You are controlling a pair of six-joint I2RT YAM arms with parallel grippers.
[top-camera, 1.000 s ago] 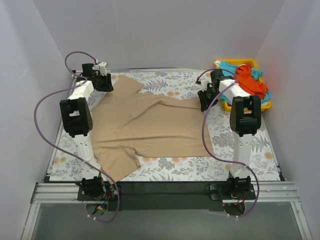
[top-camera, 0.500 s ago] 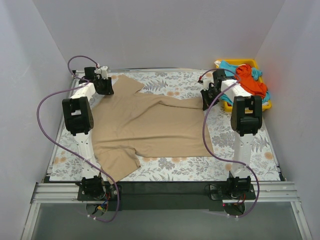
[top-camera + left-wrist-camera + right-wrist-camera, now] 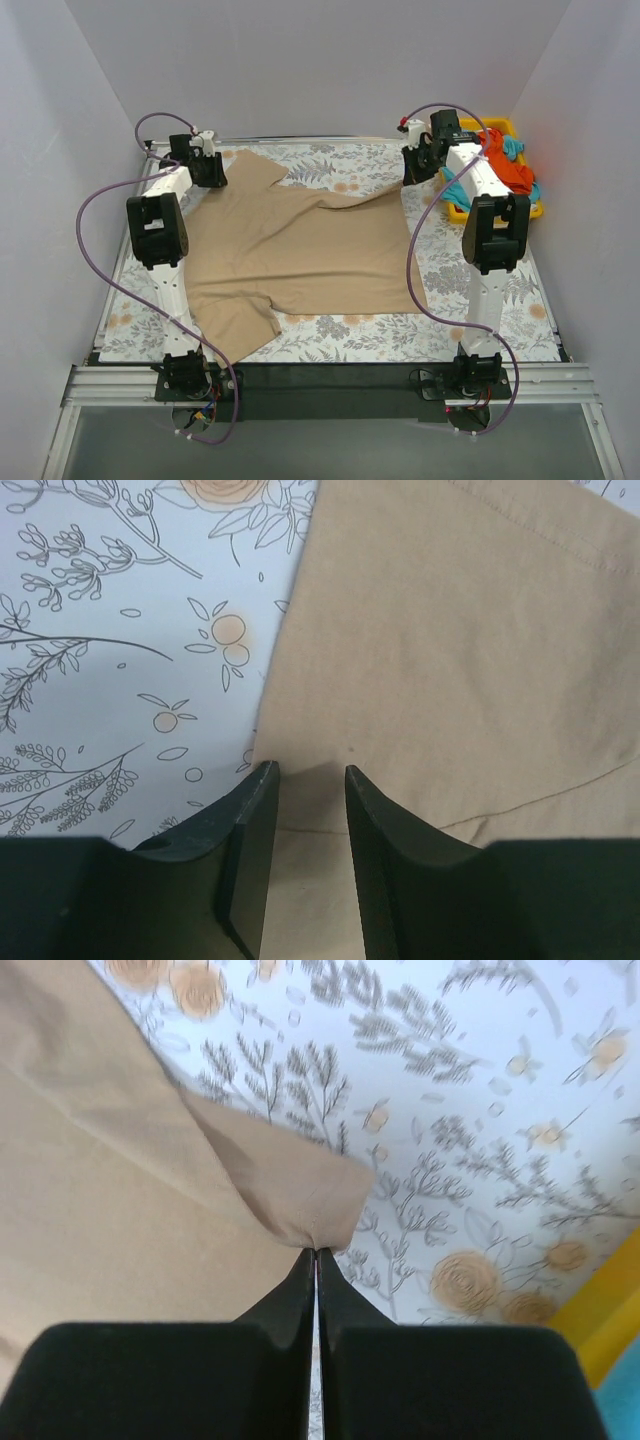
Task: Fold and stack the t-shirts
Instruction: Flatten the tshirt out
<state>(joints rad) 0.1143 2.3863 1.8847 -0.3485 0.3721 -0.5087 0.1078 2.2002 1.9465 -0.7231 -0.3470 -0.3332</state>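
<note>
The tan-beige t-shirt [image 3: 300, 245] lies spread on the floral table cover. My right gripper [image 3: 411, 172] is shut on the shirt's far right corner and holds it lifted off the table; the wrist view shows the pinched fabric [image 3: 300, 1195] at the tips of my right gripper [image 3: 316, 1250]. My left gripper [image 3: 211, 172] is at the shirt's far left corner, open, with its fingers [image 3: 255, 815] straddling the fabric edge [image 3: 450, 630]. The orange-red t-shirt [image 3: 503, 167] and the turquoise-blue t-shirt [image 3: 513, 147] lie crumpled in the tray at the far right.
A yellow plastic tray [image 3: 497, 124] stands at the far right corner, close behind the right gripper; its edge shows in the right wrist view [image 3: 600, 1320]. Grey walls enclose the table on three sides. Purple cables loop from both arms.
My right gripper has risen and moved toward the far edge, pulling the shirt's far right corner up with it. The left gripper has shifted only slightly.
</note>
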